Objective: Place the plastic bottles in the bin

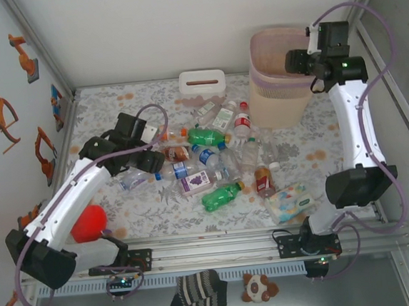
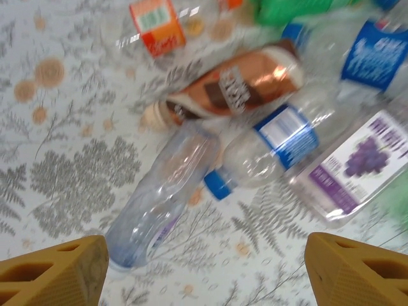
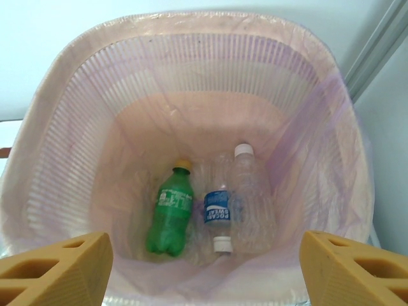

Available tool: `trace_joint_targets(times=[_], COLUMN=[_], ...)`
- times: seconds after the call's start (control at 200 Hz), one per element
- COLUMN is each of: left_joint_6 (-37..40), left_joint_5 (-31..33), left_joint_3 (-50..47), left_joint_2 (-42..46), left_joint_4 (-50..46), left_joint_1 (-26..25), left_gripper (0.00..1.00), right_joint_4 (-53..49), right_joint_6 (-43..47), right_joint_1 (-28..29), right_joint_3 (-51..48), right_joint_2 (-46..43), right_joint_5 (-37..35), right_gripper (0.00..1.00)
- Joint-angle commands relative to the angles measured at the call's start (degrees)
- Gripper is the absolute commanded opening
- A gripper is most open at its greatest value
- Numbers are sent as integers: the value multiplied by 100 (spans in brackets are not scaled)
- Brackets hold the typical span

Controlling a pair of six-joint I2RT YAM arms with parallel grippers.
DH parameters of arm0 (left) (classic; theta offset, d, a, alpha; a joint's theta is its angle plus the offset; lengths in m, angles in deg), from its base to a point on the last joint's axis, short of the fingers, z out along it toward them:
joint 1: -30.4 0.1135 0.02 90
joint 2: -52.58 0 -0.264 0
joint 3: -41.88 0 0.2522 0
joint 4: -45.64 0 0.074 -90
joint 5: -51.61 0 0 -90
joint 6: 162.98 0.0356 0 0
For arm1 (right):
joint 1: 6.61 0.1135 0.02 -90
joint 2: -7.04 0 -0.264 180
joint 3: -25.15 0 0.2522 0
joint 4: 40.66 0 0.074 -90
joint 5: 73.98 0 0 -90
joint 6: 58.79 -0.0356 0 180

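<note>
left arm stretched low, left tool (image 2: 204, 271) released above a clear bottle (image 2: 162, 191) | right arm raised at upper right, right tool (image 3: 204, 268) released over the bin (image 1: 273, 34), three bottles inside | plastic bottles (image 1: 204, 135) heaped mid-frame; bare desk (image 1: 107, 104) at upper left

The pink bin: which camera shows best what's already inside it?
The right wrist view: it looks straight down into the bin, showing a green bottle and two clear bottles on its floor. The top external view shows its outside wall and rim. The left wrist view looks at loose bottles on the table.
</note>
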Motion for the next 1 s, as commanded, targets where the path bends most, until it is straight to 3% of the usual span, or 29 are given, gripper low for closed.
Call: trace_joint_targets(times=[0.0,0.27,0.401,0.996], left_joint_6=[415,861,915,997], left_joint_5=[296,-93,-85,-265], left_joint_3=[-22,-169,-208,-492], left_joint_2=[-224,-957,-1268,-2556], left_joint_4=[-448,-493,-218,279], left_joint_1=[185,689,923,1299], left_gripper=[78,66,64,76], right_joint_4=[211,145,145,51], right_joint_6=[-202,-214,-213,-145], right_joint_1=[6,7,6,6], right_joint_3=[-322,-937,-1114,-1245], right_joint_2=[-333,-773,-933,-1081], right_joint_5=[218,341,413,570], right_gripper=[76,75,74,74])
